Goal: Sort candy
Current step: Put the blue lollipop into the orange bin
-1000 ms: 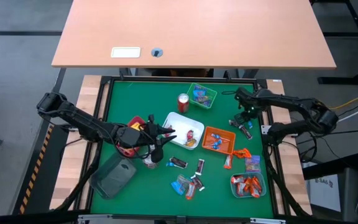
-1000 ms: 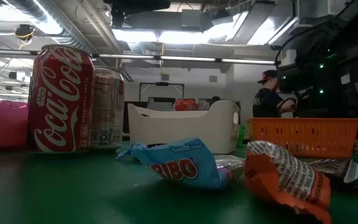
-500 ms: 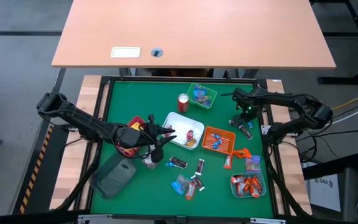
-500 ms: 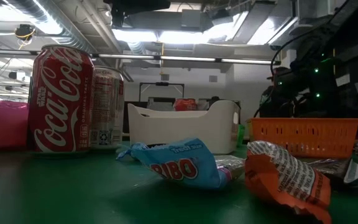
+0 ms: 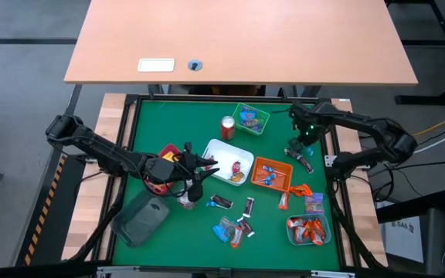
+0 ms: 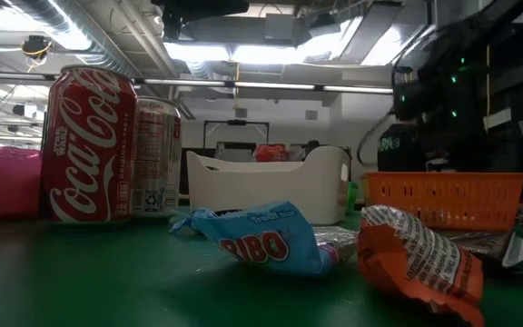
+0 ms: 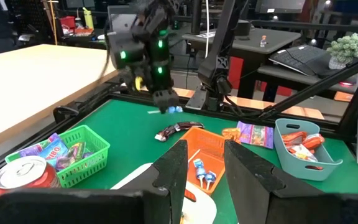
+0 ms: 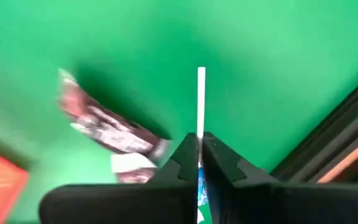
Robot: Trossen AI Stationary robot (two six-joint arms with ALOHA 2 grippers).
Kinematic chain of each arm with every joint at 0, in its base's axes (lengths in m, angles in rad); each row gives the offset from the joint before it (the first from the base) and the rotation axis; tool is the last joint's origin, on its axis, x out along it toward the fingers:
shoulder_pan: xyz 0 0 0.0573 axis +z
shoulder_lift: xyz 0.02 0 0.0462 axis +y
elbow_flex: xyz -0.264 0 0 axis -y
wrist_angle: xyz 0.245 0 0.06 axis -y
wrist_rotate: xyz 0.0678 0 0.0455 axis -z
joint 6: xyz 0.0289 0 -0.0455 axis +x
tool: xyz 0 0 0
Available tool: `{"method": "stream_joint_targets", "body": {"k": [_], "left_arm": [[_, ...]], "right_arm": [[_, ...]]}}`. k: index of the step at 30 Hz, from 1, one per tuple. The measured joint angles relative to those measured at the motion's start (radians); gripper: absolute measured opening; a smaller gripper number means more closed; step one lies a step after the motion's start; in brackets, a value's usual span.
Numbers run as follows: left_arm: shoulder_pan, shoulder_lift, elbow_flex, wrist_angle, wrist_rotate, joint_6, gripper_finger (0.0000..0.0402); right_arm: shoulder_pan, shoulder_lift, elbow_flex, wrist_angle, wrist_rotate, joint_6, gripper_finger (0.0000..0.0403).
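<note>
Our right pincer (image 8: 198, 163) is pressed together on a thin white lollipop stick (image 8: 201, 99), pinching it low so the stick juts out past the fingertips; the blue-wrapped lollipop head (image 7: 170, 109) shows just under the same pincer in the left wrist view. We judge the grip is on the stick because it is the only slim, rigid part the two fingers can close on cleanly. The pincer hangs above the green felt bench (image 5: 168, 123), clear of the surface, near the bench's right rear edge. Just below it lies a dark brown wrapped candy bar (image 8: 104, 130), untouched on the felt.

The right arm reaches in from the right side, elbow bent outward and wrist turned down, so the lollipop is lifted and free to carry. We think its likely home is the orange slotted plastic tray (image 5: 273, 174), which already holds blue-wrapped lollipops and sits just forward of the pincer.

Our left pincer (image 7: 202, 163) is spread and holds nothing, stretched high across the bench's left half and pointing toward the white oblong plastic tray (image 5: 221, 153). It appears to be waiting.

Farther out, the small green plastic basket (image 5: 251, 117) holds bluish packets, with the red drink can (image 5: 228, 125) just beside it. Loose sweets lie along the front edge, beside the pale blue plastic tub (image 5: 309, 228) of orange wrapped sweets.
</note>
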State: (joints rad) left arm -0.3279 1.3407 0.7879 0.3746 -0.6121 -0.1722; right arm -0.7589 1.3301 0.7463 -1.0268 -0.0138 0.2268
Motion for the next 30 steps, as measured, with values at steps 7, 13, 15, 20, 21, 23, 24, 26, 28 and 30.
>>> {"method": "stream_joint_targets", "body": {"k": [7, 13, 15, 20, 21, 23, 24, 26, 28, 30], "left_arm": [[0.000, 0.000, 0.000, 0.000, 0.000, 0.000, 0.0099], [0.000, 0.000, 0.000, 0.000, 0.000, 0.000, 0.0099], [0.000, 0.000, 0.000, 0.000, 0.000, 0.000, 0.0099], [0.000, 0.000, 0.000, 0.000, 0.000, 0.000, 0.0099], [0.000, 0.000, 0.000, 0.000, 0.000, 0.000, 0.0099], [0.000, 0.000, 0.000, 0.000, 0.000, 0.000, 0.0099], [0.000, 0.000, 0.000, 0.000, 0.000, 0.000, 0.0099], [0.000, 0.000, 0.000, 0.000, 0.000, 0.000, 0.0099], [0.000, 0.000, 0.000, 0.000, 0.000, 0.000, 0.0099], [0.000, 0.000, 0.000, 0.000, 0.000, 0.000, 0.0099]], "right_arm": [[0.034, -0.108, 0.105, -0.014, -0.087, 0.000, 0.0005], [0.172, -0.166, 0.159, -0.009, -0.143, 0.011, 0.0008], [0.234, -0.175, 0.163, 0.014, -0.158, 0.028, 0.0004], [0.388, -0.176, 0.163, 0.059, -0.174, 0.036, 0.0006], [0.417, -0.176, 0.163, 0.068, -0.174, 0.037, 0.0006], [0.474, -0.176, 0.163, 0.088, -0.174, 0.037, 0.0005], [0.499, -0.176, 0.163, 0.101, -0.175, 0.038, 0.0004], [0.546, -0.176, 0.163, 0.121, -0.175, 0.038, 0.0003], [0.587, -0.176, 0.163, 0.141, -0.175, 0.038, 0.0003], [0.626, -0.176, 0.163, 0.166, -0.175, 0.038, 0.0007]]}}
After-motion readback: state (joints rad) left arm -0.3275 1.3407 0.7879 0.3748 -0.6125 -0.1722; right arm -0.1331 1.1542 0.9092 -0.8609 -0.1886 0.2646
